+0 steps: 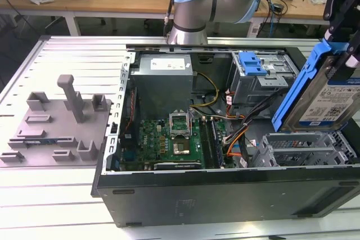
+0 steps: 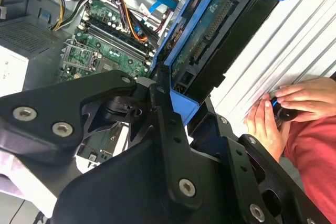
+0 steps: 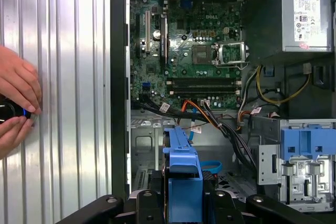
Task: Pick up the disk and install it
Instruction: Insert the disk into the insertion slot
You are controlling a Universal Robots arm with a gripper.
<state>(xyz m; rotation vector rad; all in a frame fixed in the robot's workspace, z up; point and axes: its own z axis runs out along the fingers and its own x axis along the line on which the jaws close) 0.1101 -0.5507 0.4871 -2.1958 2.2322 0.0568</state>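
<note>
— Where do we find the disk (image 1: 332, 91)?

— We see it lifted clear of the table (image 1: 67, 54), at the exterior view's right end of the open computer case (image 1: 225, 195). It hangs tilted with its label facing the camera and blue rails framing it. Its lower end is just above the metal drive cage (image 1: 304, 147). We cannot tell whether the two touch.

— And the gripper (image 1: 342, 46)?

— We see it pressed onto the disk's upper end, pinching it. In the second wrist view the gripper (image 2: 176, 95) clamps the blue rail, and the disk (image 2: 210, 40) shows its dark underside and connector. In the first wrist view we look along the disk (image 3: 181, 156) edge-on, above the case's interior.

— What else do we see inside?

— We see the green motherboard (image 1: 169, 139) in the middle of the case. A blue latch (image 1: 251, 63) sits on the bay beyond the cage.

— Anyone nearby?

— We see a person's hands (image 3: 18, 85) on the ribbed table beside the case. They are closed round a small dark object, well apart from the disk.
</note>
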